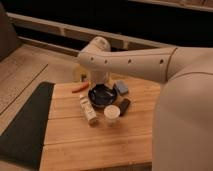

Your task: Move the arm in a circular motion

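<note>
The arm [135, 62] is thick and cream-white, with small dark screw holes. It reaches from the lower right across the wooden table [95, 145] to a bulbous joint [97, 50]. From there it bends down toward a dark bowl [102, 96]. The gripper [100, 89] hangs at the arm's end well above the bowl. It is dark against the bowl and mostly hidden by the arm.
Around the bowl lie an orange-red stick-like item [80, 88], a blue sponge [121, 88], a white cup [111, 113], a dark flat object [124, 106] and a small pale bottle [89, 110]. A dark mat [25, 125] lies left of the table. A low ledge [55, 30] runs along the back.
</note>
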`<state>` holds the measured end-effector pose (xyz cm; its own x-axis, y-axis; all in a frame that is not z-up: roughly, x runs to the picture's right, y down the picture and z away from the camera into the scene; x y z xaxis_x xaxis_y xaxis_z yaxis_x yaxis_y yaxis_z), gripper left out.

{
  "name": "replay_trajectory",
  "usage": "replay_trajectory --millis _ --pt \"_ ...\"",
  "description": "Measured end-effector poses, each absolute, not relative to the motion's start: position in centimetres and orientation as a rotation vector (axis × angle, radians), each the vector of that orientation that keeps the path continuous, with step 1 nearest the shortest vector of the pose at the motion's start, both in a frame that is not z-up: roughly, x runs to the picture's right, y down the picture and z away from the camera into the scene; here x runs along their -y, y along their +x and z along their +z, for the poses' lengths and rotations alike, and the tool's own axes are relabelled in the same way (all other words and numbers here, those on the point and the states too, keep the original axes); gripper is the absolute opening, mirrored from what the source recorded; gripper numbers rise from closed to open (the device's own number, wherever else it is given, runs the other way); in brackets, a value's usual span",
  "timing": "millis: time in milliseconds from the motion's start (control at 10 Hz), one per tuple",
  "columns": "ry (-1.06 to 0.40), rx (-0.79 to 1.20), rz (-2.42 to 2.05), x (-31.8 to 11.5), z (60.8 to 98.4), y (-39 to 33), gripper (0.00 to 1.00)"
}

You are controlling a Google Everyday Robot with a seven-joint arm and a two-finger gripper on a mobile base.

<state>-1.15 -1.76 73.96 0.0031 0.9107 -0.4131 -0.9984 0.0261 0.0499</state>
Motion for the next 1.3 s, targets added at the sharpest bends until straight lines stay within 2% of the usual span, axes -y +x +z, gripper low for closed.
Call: replay_trajectory --millis 500,800,1000,1300 --pt "-0.252 -0.409 1.554 2.4 74.3 0.1 0.65" --pt "-0.08 -0.528 1.682 6.8 76.4 9.7 0.65" --pt "-0.037 -0.513 1.717 9.6 78.0 12.2 0.65" --pt "-0.076 -0.449 1.607 12.6 81.0 8.8 0.65"
